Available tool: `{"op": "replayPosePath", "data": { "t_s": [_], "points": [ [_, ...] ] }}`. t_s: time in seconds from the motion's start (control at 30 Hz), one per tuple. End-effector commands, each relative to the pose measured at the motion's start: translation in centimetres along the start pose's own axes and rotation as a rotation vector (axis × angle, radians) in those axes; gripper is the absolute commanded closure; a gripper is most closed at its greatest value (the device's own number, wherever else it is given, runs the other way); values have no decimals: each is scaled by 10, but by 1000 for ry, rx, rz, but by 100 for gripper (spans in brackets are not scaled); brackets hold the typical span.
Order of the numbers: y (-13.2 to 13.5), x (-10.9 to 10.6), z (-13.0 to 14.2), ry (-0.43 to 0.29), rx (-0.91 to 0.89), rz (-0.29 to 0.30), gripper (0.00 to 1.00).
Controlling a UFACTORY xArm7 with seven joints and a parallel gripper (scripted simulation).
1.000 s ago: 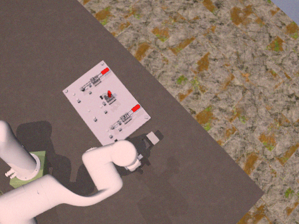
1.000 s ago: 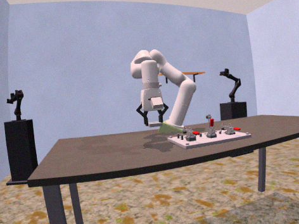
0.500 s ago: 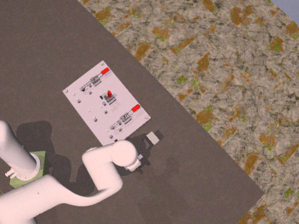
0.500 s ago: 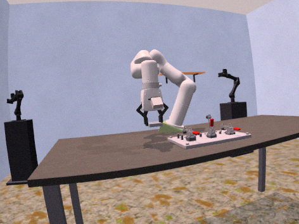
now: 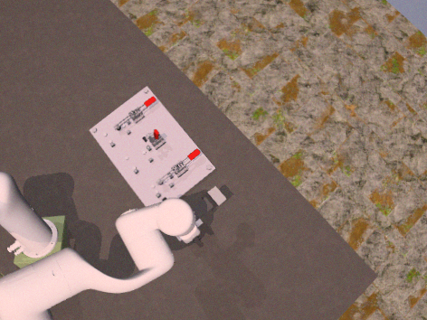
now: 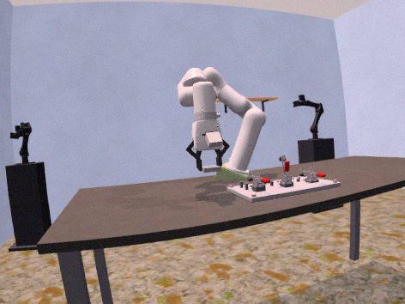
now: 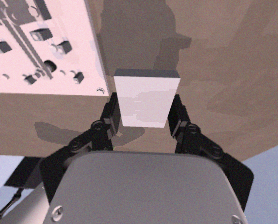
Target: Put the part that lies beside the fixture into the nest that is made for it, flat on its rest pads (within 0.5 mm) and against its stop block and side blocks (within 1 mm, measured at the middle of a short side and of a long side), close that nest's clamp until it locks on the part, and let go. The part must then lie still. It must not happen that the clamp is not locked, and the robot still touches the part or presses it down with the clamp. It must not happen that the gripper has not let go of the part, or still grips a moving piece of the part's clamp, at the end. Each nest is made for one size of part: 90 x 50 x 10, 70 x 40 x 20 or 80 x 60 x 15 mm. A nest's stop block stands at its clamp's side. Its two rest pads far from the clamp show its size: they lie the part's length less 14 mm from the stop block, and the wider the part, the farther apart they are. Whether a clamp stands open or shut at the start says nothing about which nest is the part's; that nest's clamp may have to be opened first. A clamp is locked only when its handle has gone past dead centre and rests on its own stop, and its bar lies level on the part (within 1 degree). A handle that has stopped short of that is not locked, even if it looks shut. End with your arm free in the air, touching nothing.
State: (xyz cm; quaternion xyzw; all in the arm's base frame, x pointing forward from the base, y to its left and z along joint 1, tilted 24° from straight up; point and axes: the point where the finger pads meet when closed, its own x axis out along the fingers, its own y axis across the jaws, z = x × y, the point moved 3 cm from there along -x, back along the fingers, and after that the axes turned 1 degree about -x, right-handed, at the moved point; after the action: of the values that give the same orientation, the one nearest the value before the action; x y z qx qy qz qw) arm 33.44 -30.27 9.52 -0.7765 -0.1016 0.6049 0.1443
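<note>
My gripper [image 7: 144,102] is shut on the pale grey block part [image 7: 145,99] and holds it above the table, beside the near corner of the fixture. The part also shows in the overhead view [image 5: 218,195] and in the side view [image 6: 212,167], where the gripper [image 6: 210,163] holds it clear of the table top. The white fixture plate [image 5: 151,145] carries three clamps. The far clamp [image 5: 136,112] and the near clamp [image 5: 181,165] lie flat with red handles. The middle clamp's handle [image 5: 156,135] stands upright. The plate's corner shows in the wrist view [image 7: 47,45].
The arm's green base [image 5: 42,245] stands at the table's left. The table edge runs diagonally to the right of the fixture. Two black robot arms [image 6: 26,194] [image 6: 315,140] stand off the table.
</note>
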Motion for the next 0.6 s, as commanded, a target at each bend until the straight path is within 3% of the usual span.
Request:
{"op": "replayPosePath", "data": {
  "t_s": [0.0, 0.27, 0.57],
  "points": [
    [-11, -1, -1, 3, 0, 3, 100],
    [-39, 0, -2, 3, 0, 3, 100],
    [-108, 3, -4, 3, 0, 3, 100]
  ]
}}
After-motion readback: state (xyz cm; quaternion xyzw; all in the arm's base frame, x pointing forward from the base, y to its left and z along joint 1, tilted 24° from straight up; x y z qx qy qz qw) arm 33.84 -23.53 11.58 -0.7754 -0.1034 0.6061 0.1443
